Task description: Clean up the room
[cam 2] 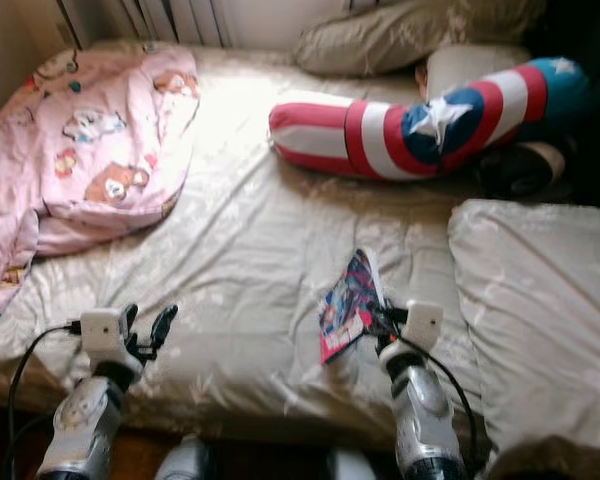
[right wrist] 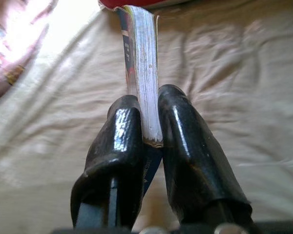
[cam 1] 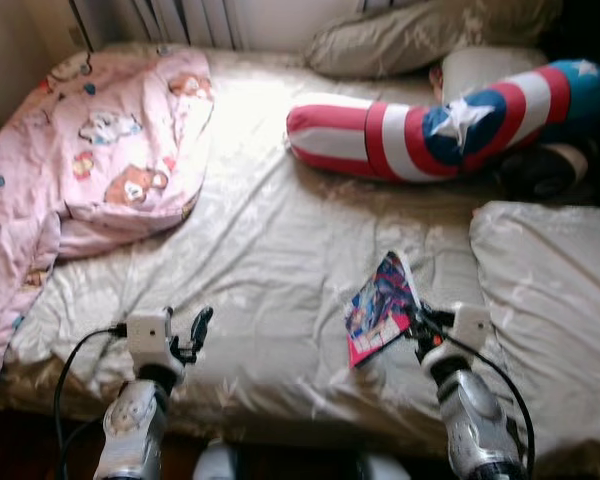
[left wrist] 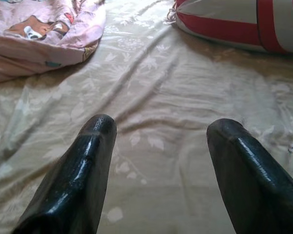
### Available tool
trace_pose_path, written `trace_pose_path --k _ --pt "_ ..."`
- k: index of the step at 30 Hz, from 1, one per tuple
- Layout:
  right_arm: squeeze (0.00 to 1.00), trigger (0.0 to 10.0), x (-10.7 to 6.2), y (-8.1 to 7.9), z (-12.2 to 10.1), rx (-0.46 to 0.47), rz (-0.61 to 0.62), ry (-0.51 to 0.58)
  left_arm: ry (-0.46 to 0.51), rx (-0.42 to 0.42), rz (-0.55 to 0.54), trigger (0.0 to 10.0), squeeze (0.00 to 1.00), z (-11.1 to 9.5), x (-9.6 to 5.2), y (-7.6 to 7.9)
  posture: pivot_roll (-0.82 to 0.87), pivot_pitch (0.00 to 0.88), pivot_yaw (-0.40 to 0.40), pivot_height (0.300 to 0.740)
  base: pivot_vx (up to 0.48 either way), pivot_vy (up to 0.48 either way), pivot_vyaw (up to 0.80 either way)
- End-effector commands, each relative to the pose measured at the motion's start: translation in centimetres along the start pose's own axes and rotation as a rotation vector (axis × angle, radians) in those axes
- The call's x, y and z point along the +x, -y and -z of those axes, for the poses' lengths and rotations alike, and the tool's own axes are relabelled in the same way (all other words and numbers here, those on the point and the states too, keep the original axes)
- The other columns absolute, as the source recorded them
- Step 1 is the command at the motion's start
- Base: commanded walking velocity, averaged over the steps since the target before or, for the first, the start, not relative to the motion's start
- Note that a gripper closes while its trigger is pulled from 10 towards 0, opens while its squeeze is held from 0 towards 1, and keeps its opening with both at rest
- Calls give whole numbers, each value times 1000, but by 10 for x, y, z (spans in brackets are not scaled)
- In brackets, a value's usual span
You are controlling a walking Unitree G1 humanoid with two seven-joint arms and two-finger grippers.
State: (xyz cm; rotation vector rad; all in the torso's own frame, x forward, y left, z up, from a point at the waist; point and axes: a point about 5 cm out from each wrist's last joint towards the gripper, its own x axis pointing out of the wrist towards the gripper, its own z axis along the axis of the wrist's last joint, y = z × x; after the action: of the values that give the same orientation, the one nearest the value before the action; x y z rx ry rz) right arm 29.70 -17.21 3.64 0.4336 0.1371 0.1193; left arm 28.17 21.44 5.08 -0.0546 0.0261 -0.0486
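**Book lifted off the bed, left arm waiting**

The thin paperback book with a colourful pink and blue cover (cam 1: 382, 308) is pinched by its edge in the right end effector (right wrist: 150, 127), whose two black fingers clench on either side of the page block. It hangs tilted just above the cream floral bedsheet (cam 1: 270, 250), apparently gripped by the edge so it can be carried off the bed to wherever it belongs. The left end effector (left wrist: 158, 146) hovers released over bare sheet, its fingers spread apart with nothing between them. Further up the bed lie a long red, white and blue striped bolster cushion with a star (cam 1: 450, 125), a crumpled pink cartoon-print duvet (cam 1: 100, 150) and beige pillows (cam 1: 550, 290), which probably need tidying too.
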Motion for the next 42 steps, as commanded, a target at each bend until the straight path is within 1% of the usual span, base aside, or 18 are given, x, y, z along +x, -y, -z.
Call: trace_pose_path --k 1,5,7,9,11,12,15,16,19,20,24,29,32,33,35,36,40,42 --pt "0 10000 7 -6 -12 94 -62 61 -16 6 0 10000 0 1 -2 -3 20 199 -8 648 0 0 0" --pt "0 10000 11 -7 -11 111 -89 42 -18 9 4 10000 0 1 -3 -3 18 206 -5 648 0 0 0" --pt "0 10000 13 5 -11 179 -3 42 -21 11 7 10000 0 1 -4 -4 25 213 5 648 0 0 0" --pt "0 10000 13 8 -9 211 10 36 -22 12 9 10000 0 1 -5 -4 28 218 11 648 0 0 0" --pt "0 10000 13 12 -4 301 30 18 -27 17 16 10000 0 2 -6 -4 36 225 17 648 0 0 0" --pt "0 10000 13 12 -3 295 43 9 -27 19 18 10000 0 2 -7 -4 44 228 18 648 0 0 0" --pt "0 10000 16 11 -3 331 38 11 -26 22 17 10000 0 1 -7 -5 49 234 21 648 0 0 0" --pt "0 10000 18 7 -5 388 11 27 -25 25 15 10000 0 0 -8 -7 54 238 24 648 0 0 0" --pt "0 10000 21 6 -8 434 -3 46 -25 27 15 10000 0 -1 -9 -8 61 243 26 648 0 0 0" --pt "0 10000 25 4 -14 486 -25 74 -26 30 17 10000 0 -1 -10 -8 64 249 31 648 0 0 0" --pt "0 10000 31 1 -25 527 -64 114 -29 36 20 10000 0 -1 -14 -9 76 263 39 648 0 0 0" --pt "0 10000 34 4 -30 536 -48 129 -36 43 22 10000 0 -1 -19 -11 88 280 44 648 0 0 0" --pt "0 10000 27 16 -20 492 63 65 -43 49 16 10000 0 -2 -25 -13 128 307 46 648 0 0 0" --pt "0 10000 22 23 -11 457 143 13 -41 49 9 10000 0 -3 -28 -14 141 322 51 648 0 0 0" --pt "0 10000 20 25 -8 443 169 -4 -40 49 7 10000 0 -4 -30 -15 141 322 51 648 0 0 0" --pt "0 10000 15 30 1 426 226 -52 -45 52 7 10000 0 -4 -35 -16 148 334 56 648 0 0 0" --pt "0 10000 7 36 9 418 297 -82 -59 58 11 10000 0 -3 -42 -17 159 351 62 648 0 0 0" --pt "0 10000 1 42 14 399 363 -103 -72 59 13 10000 0 -2 -47 -17 158 365 66 648 0 0 0"
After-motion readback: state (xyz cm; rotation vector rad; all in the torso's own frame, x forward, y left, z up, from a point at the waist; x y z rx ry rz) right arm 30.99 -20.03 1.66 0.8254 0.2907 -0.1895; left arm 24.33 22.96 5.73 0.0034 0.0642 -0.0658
